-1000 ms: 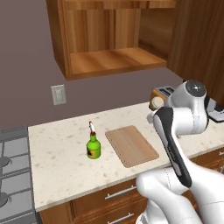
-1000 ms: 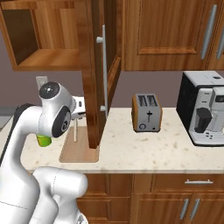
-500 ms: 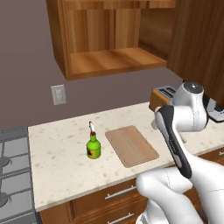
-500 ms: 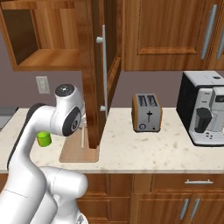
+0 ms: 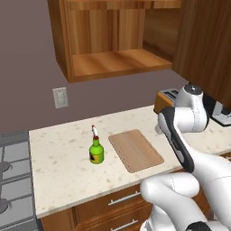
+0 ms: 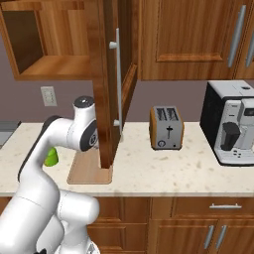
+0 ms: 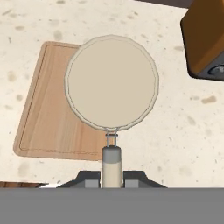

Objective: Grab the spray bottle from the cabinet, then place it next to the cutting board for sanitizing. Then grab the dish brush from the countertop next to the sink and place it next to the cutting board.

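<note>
My gripper is shut on the handle of the dish brush, whose round beige head hangs over the right edge of the cutting board. On the speckled countertop the green spray bottle stands upright just left of the cutting board. My arm bends over the board's right side. From the right base view, a bit of the spray bottle shows behind my arm, beside the cutting board. The cabinet hangs open above.
A toaster stands right of the board, its corner close to the brush. The open cabinet door hangs beside my arm. A coffee machine is at the far right, a stove at the far left.
My arm's upper joint has swung to the right in the right base view, uncovering part of the spray bottle. Bottle and board have not moved.
</note>
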Tool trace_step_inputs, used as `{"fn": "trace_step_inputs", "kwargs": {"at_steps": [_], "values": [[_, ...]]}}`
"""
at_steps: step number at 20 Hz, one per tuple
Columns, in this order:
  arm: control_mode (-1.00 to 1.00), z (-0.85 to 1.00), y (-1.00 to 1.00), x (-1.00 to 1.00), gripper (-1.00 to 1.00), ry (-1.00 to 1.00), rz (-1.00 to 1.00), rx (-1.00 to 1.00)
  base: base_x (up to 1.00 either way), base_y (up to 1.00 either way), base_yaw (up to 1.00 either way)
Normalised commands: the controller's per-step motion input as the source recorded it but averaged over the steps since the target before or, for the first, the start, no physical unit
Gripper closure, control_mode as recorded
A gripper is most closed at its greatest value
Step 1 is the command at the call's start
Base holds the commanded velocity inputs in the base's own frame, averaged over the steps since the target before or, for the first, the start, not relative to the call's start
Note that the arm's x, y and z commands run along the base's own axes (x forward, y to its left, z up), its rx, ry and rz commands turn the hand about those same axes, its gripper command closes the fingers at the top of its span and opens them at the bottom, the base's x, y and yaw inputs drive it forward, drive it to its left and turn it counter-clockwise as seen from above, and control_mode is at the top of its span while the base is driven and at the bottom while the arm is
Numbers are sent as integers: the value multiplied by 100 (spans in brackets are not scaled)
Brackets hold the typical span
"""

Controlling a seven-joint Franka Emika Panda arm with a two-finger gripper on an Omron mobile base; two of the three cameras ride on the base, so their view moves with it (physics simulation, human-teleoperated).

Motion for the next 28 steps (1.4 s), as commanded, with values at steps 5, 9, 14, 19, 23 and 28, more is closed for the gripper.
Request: {"fn": "trace_step_inputs", "kwargs": {"at_steps": [5, 9, 14, 19, 23, 28], "values": [[-100, -29, -15, 27, 100, 2, 0, 0, 0, 0, 0], [-100, -29, -20, 26, 100, 2, 1, 0, 0, 0, 0], [-100, -29, -21, 25, 100, 6, 0, 0, 0, 0, 0], [-100, -40, -3, 25, 100, 9, 1, 0, 0, 0, 0], [-100, -37, 0, 34, 100, 9, 0, 0, 0, 0, 0], [-100, -31, 0, 29, 100, 7, 2, 0, 0, 0, 0]]}}
